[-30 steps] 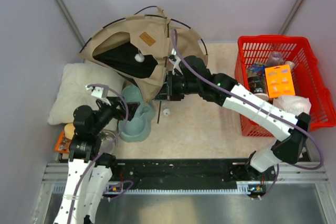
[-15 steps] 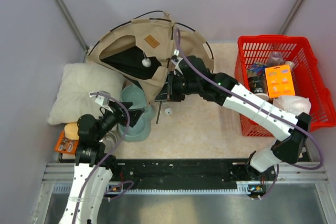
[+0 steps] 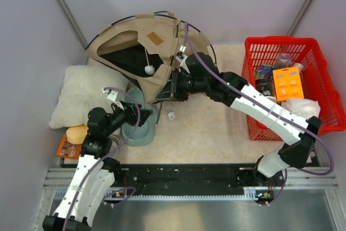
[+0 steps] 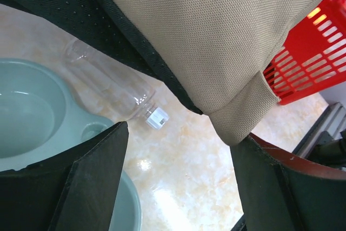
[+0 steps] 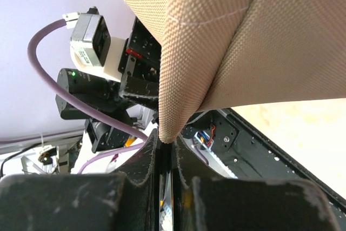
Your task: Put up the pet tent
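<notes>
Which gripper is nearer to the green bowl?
Left. The left gripper is at the green bowl, by its edge; the right gripper is beyond it, shut on the pet tent corner.

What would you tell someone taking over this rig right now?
Right gripper: shut on a lower corner of the pet tent.
Left gripper: open, gripping nothing, with the same tent corner hanging close to it, by the green bowl.
Tent: back left, tilted, doorway angled upward.
Done: fabric is arched on its poles.
To do: likely stand it level, then release.

Robot lab cell (grey walls (image 3: 243, 4), aluminium rail (image 3: 319, 185))
</notes>
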You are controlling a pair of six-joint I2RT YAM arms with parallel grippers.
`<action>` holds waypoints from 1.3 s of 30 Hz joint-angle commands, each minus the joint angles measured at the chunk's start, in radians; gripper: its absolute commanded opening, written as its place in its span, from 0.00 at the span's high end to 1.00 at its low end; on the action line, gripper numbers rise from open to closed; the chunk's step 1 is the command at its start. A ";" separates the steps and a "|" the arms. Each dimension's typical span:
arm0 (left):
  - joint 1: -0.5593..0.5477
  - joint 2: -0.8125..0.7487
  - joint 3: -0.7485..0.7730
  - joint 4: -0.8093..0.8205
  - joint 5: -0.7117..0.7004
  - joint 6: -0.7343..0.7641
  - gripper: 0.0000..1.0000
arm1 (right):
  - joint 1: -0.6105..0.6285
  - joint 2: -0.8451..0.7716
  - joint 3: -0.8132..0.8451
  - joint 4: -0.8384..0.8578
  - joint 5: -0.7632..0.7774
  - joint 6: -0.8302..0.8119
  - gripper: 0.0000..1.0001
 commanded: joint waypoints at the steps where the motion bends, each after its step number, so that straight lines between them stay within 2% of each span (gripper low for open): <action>1: -0.011 0.021 0.055 0.082 -0.034 0.070 0.23 | -0.013 0.024 0.053 0.066 -0.001 0.008 1.00; 10: -0.029 0.064 0.045 0.168 0.034 0.104 0.53 | -0.022 0.042 0.049 0.090 -0.010 0.018 1.00; 13: -0.035 0.072 0.044 0.180 0.047 0.112 0.65 | -0.021 0.050 0.049 0.103 -0.012 0.019 1.00; 14: -0.037 0.078 0.044 0.188 0.050 0.112 0.73 | -0.021 0.051 0.049 0.106 -0.015 0.019 1.00; 16: -0.040 0.085 0.050 0.185 0.060 0.118 0.94 | -0.021 0.057 0.044 0.115 -0.015 0.019 1.00; 17: -0.040 0.087 0.055 0.180 0.067 0.120 1.00 | -0.021 0.057 0.041 0.127 -0.013 0.016 1.00; 20: -0.041 0.084 0.065 0.162 0.081 0.120 1.00 | -0.021 0.042 -0.003 0.216 0.006 0.015 1.00; 24: -0.043 0.061 0.079 0.108 0.101 0.129 1.00 | -0.022 -0.018 -0.147 0.443 0.091 0.050 1.00; 33: -0.043 -0.036 0.088 -0.042 0.104 0.182 1.00 | -0.022 -0.021 -0.212 0.577 0.279 0.034 1.00; 39: -0.043 -0.071 0.085 -0.063 0.086 0.202 1.00 | -0.022 0.002 -0.204 0.574 0.339 -0.002 1.00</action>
